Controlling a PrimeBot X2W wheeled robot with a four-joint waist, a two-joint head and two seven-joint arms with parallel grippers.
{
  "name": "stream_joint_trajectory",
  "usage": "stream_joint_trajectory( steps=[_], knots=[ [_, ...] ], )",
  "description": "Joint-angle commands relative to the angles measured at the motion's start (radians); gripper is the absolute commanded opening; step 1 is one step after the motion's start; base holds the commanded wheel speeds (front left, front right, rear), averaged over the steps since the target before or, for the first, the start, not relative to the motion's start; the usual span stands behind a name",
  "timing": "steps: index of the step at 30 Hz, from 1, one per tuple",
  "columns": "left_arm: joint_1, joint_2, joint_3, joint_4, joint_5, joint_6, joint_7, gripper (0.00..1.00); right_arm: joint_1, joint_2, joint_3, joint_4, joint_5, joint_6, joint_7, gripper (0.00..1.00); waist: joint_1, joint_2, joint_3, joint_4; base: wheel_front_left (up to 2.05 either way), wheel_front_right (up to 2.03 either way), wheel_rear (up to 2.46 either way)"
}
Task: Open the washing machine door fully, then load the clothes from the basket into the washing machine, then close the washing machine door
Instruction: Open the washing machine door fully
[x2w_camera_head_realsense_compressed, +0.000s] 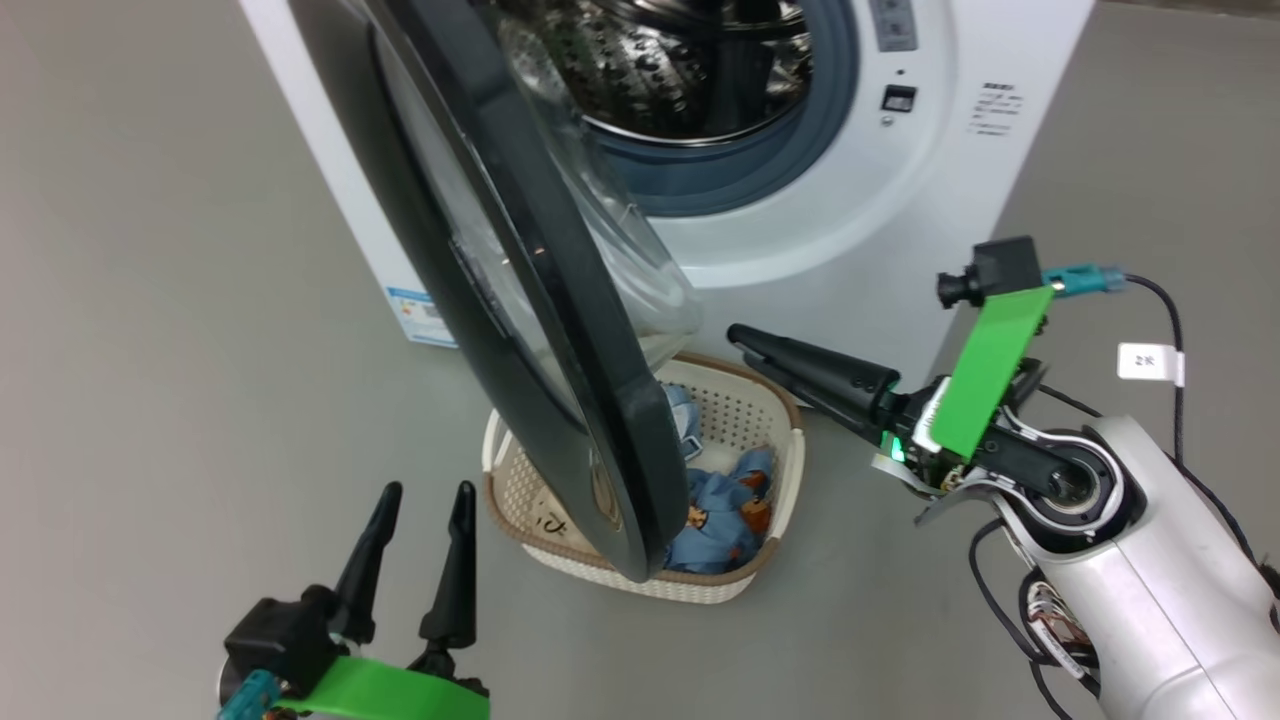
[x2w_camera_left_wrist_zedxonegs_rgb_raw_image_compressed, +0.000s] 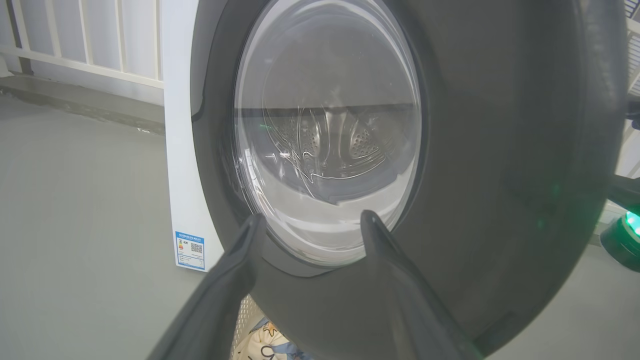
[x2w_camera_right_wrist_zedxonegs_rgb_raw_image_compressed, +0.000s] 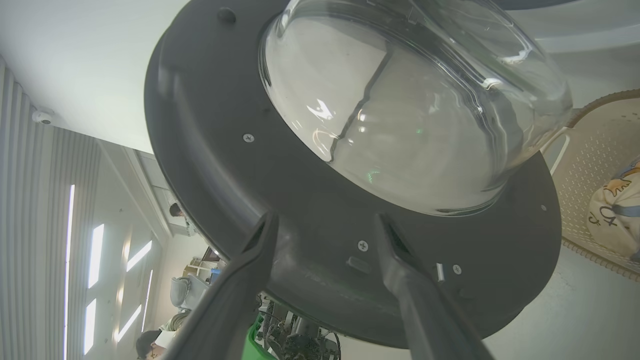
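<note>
The washing machine (x2w_camera_head_realsense_compressed: 860, 230) stands ahead, its steel drum exposed. The washing machine door (x2w_camera_head_realsense_compressed: 600, 380) hangs partly open and edge-on, over the basket (x2w_camera_head_realsense_compressed: 735, 405) on the floor. The clothes (x2w_camera_head_realsense_compressed: 725, 500), blue with orange bears, lie in the basket. My right gripper (x2w_camera_head_realsense_compressed: 745, 345) points at the door's inner side, just right of the glass bowl. In the right wrist view that gripper (x2w_camera_right_wrist_zedxonegs_rgb_raw_image_compressed: 325, 220) is open and empty, close to the door's inner face (x2w_camera_right_wrist_zedxonegs_rgb_raw_image_compressed: 210, 150). My left gripper (x2w_camera_head_realsense_compressed: 425, 495) is open at lower left, and in its wrist view (x2w_camera_left_wrist_zedxonegs_rgb_raw_image_compressed: 311, 217) it faces the door's outer face (x2w_camera_left_wrist_zedxonegs_rgb_raw_image_compressed: 500, 150).
Grey floor surrounds the machine on the left and right. A blue label (x2w_camera_left_wrist_zedxonegs_rgb_raw_image_compressed: 190, 250) sits low on the machine's front. A white railing (x2w_camera_left_wrist_zedxonegs_rgb_raw_image_compressed: 75, 50) runs behind the machine. A person's head (x2w_camera_right_wrist_zedxonegs_rgb_raw_image_compressed: 150, 342) shows far off in the right wrist view.
</note>
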Motion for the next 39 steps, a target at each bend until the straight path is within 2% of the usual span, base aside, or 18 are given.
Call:
stream_joint_trajectory(
  steps=[1,10,17,23,28,34,37,39],
  knots=[
    [0.002,0.014,0.043,-0.014,0.009,-0.005,-0.006,1.00,0.016,0.000,-0.008,-0.036,-0.007,0.006,-0.024,1.00,0.0001,0.0000,-0.020,-0.032,0.00,0.00,0.00],
    [0.021,0.014,0.106,-0.011,0.028,-0.009,-0.006,1.00,0.098,-0.034,-0.039,-0.060,-0.043,0.006,-0.157,1.00,0.0001,0.0000,-0.047,-0.093,0.00,0.00,0.00],
    [0.045,0.014,0.153,-0.017,0.044,-0.011,-0.006,1.00,0.180,-0.094,-0.022,-0.073,-0.086,0.006,-0.309,1.00,0.0001,0.0000,-0.067,-0.143,0.00,0.00,0.00],
    [0.061,0.014,0.175,-0.019,0.048,-0.011,-0.006,1.00,0.240,-0.164,0.029,-0.071,-0.128,0.006,-0.468,1.00,0.0001,0.0000,-0.081,-0.173,0.00,0.00,0.00],
    [0.072,0.014,0.184,-0.022,0.048,-0.011,-0.006,1.00,0.270,-0.220,0.075,-0.045,-0.163,0.006,-0.653,1.00,0.0000,0.0000,-0.091,-0.193,0.00,0.00,0.00],
    [0.083,0.015,0.194,-0.024,0.046,-0.012,-0.006,1.00,0.265,-0.298,0.174,0.030,-0.255,0.006,-0.876,1.00,0.0000,0.0000,-0.100,-0.210,0.00,0.00,0.00],
    [0.084,0.016,0.196,-0.024,0.044,-0.012,-0.006,1.00,0.254,-0.319,0.192,0.077,-0.320,0.006,-0.909,1.00,0.0000,0.0000,-0.102,-0.215,0.00,0.00,0.00],
    [0.085,0.016,0.199,-0.025,0.043,-0.012,-0.006,1.00,0.246,-0.312,0.145,0.093,-0.397,0.006,-0.911,1.00,0.0000,0.0000,-0.101,-0.218,0.00,0.00,0.00]
  ],
)
